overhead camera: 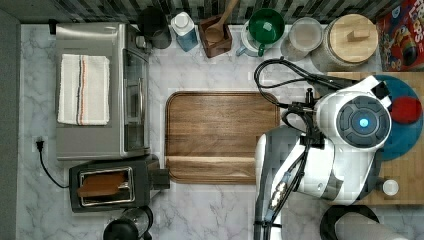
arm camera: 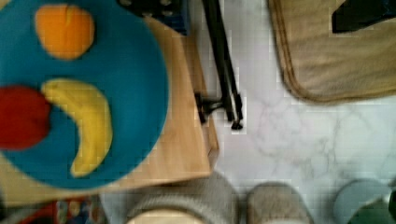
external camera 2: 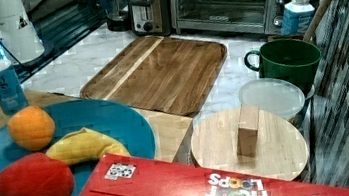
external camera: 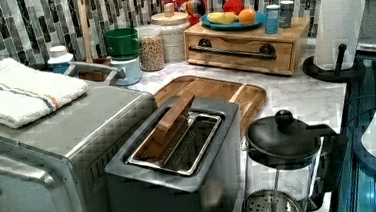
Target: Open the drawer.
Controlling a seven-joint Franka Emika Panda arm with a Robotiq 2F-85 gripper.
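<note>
The drawer [external camera: 240,52] is the light-wood front of a low box at the back of the left view. It sits flush with the box, with a long black bar handle [external camera: 232,52] across it. The wrist view looks down from well above on the same handle [arm camera: 223,70], beside the box top [arm camera: 187,140]. In the top view the arm's white wrist [overhead camera: 362,122] hangs over the box top [overhead camera: 405,185] and hides the gripper beneath it. Nothing touches the handle.
A blue plate [external camera 2: 104,119] with an orange, a banana and a red fruit sits on the box top, beside two shakers [external camera: 272,19]. The brown cutting board [overhead camera: 222,135] lies in front of the drawer. Jars [overhead camera: 350,40] and a green mug [overhead camera: 266,27] line the wall. A paper-towel stand [external camera: 340,22] is next to the box.
</note>
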